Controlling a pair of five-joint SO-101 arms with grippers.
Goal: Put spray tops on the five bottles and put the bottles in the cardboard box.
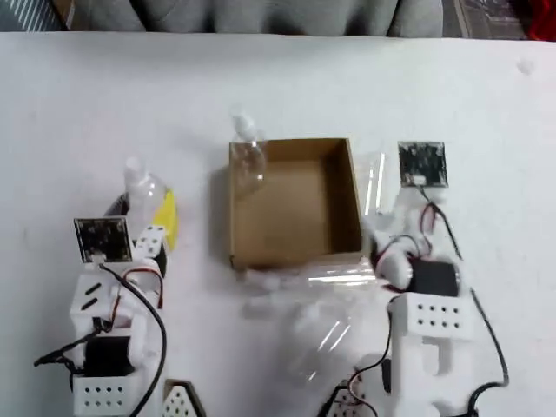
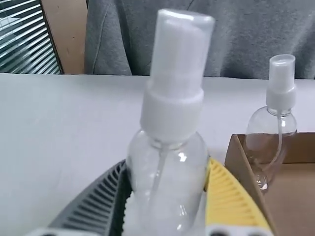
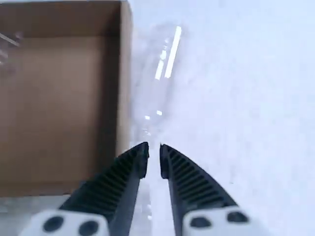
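the left arm (image 1: 100,300) sits at the near left of the table, reaching forward away from its base with the wrist camera facing forward. the left gripper (image 2: 165,196) is level and points toward the far edge. its 2 fingers, 1 grey (image 2: 96,211) and 1 yellow (image 2: 231,201), are clamped on the body of an upright bottle (image 2: 165,167). the right arm (image 1: 430,317) sits at the near right, also stretched forward, wrist low over the table. the right gripper (image 3: 153,150) points down and ahead. its 2 dark ribbed fingers (image 3: 120,182) are drawn nearly together, with a thin slit between the tips.
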